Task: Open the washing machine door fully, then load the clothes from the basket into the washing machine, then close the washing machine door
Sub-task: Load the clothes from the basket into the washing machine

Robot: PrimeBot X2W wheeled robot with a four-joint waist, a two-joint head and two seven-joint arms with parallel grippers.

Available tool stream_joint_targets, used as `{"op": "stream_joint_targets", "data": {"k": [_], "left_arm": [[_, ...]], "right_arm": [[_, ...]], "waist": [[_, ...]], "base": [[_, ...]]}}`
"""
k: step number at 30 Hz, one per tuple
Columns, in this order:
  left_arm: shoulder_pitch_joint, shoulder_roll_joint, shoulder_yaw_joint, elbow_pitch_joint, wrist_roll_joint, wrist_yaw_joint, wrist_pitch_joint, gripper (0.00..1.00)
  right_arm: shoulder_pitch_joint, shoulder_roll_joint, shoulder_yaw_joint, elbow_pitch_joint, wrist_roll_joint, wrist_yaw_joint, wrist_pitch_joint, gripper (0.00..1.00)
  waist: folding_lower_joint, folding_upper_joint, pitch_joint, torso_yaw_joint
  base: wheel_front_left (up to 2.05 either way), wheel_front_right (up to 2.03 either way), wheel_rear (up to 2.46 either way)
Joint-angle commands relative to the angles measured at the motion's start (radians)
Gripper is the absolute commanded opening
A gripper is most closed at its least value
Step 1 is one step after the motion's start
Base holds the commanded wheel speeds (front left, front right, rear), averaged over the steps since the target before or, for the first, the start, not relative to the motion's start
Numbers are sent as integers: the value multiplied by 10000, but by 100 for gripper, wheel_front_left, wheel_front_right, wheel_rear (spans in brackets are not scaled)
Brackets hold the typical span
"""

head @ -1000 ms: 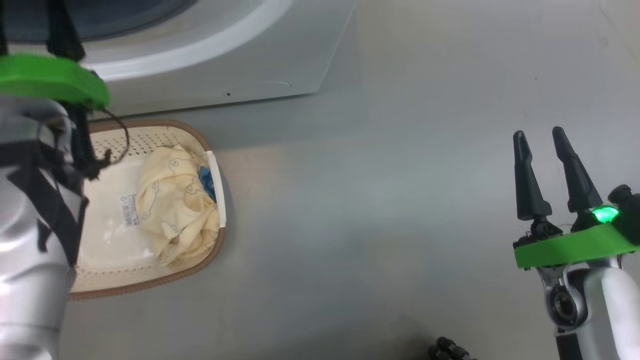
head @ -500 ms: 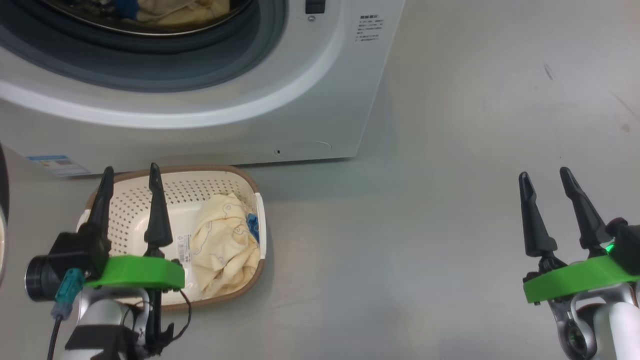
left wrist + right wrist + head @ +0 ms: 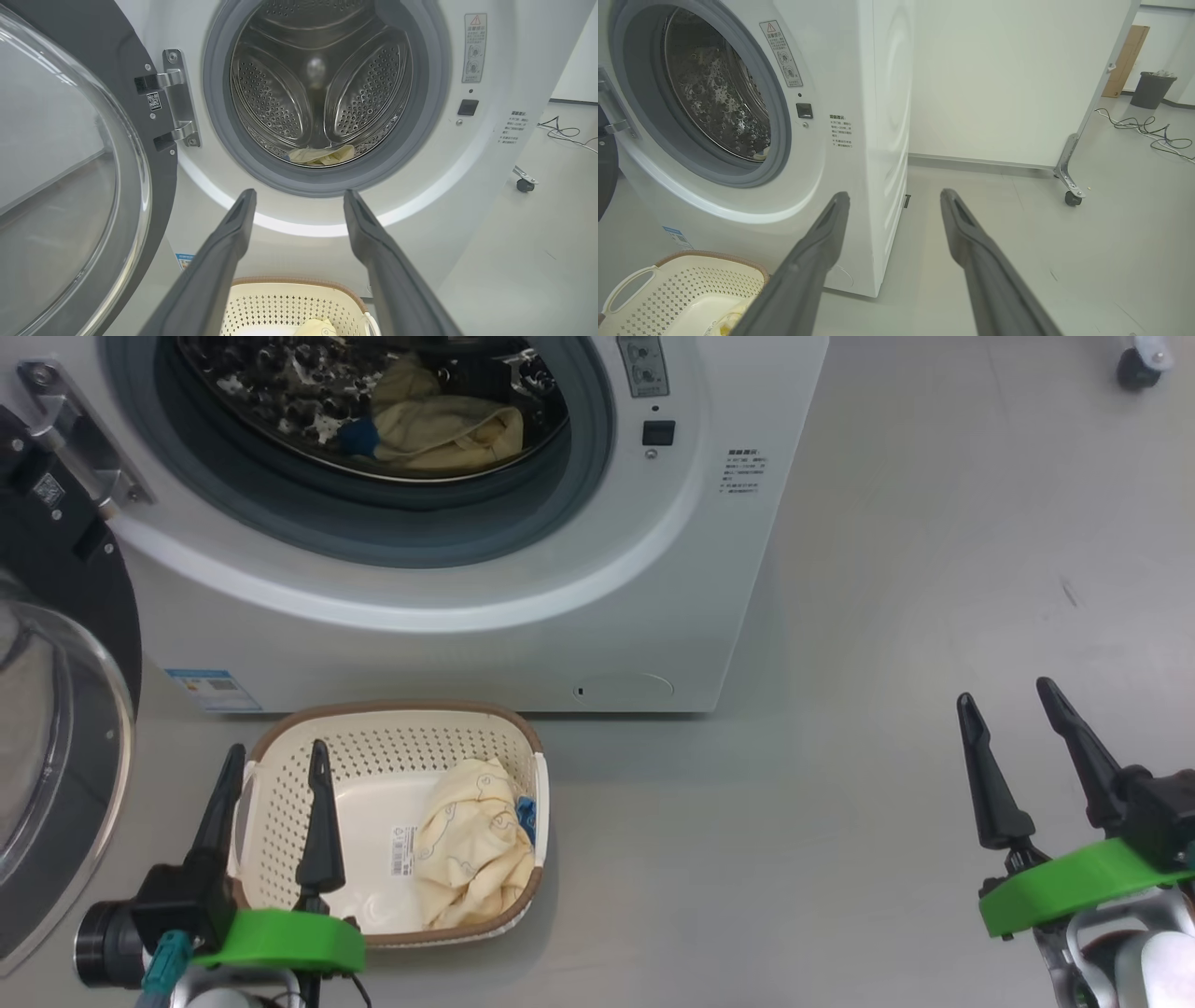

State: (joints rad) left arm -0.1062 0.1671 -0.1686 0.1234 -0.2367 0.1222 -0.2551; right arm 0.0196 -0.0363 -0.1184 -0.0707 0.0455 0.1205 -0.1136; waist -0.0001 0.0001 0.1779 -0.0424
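The big white front-loading washing machine [image 3: 467,644] has its round black-rimmed glass door [image 3: 56,709] swung wide left, the cream perforated plastic basket [image 3: 373,747] before it holding a cream-yellow garment [image 3: 471,845], seemingly another garment [image 3: 439,425] in the steel drum [image 3: 280,392], while the left gripper [image 3: 277,747] and right gripper [image 3: 1004,691] gape wide, empty.

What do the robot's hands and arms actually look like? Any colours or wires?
The left gripper and right gripper each have two long, dark, tapering fingers on a bright green plate. Below the right plate sit a silvery joint and a pale arm casing. The left carries a black cylindrical camera with a teal plug.
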Motion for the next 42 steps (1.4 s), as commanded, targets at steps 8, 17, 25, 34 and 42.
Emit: {"op": "stream_joint_targets", "data": {"k": [8, 17, 25, 34, 42], "left_arm": [[143, -208, 512, -89, 307, -391, -66, 100], [360, -384, 791, -43, 479, -587, -66, 100], [456, -526, 927, 62, 634, -712, -66, 100], [268, -693, 980, 191, 807, -831, -66, 100], [-51, -803, 913, 481, 980, -1039, -66, 100]], "right_arm": [[139, -139, 425, -596, -267, 102, 228, 100], [332, -139, 596, -643, -247, 102, 278, 100], [461, -139, 593, -686, -172, 102, 355, 100], [438, -139, 607, -816, -115, 102, 424, 100], [350, -139, 600, -916, -98, 102, 448, 100]], "waist": [[1, -1, -714, 315], [1, -1, -896, 395], [1, -1, -955, 414], [1, -1, -724, 447], [1, -1, -358, 413]], "base": [[0, 0, 0], [0, 0, 0], [0, 0, 0], [0, 0, 0], [0, 0, 0]]}}
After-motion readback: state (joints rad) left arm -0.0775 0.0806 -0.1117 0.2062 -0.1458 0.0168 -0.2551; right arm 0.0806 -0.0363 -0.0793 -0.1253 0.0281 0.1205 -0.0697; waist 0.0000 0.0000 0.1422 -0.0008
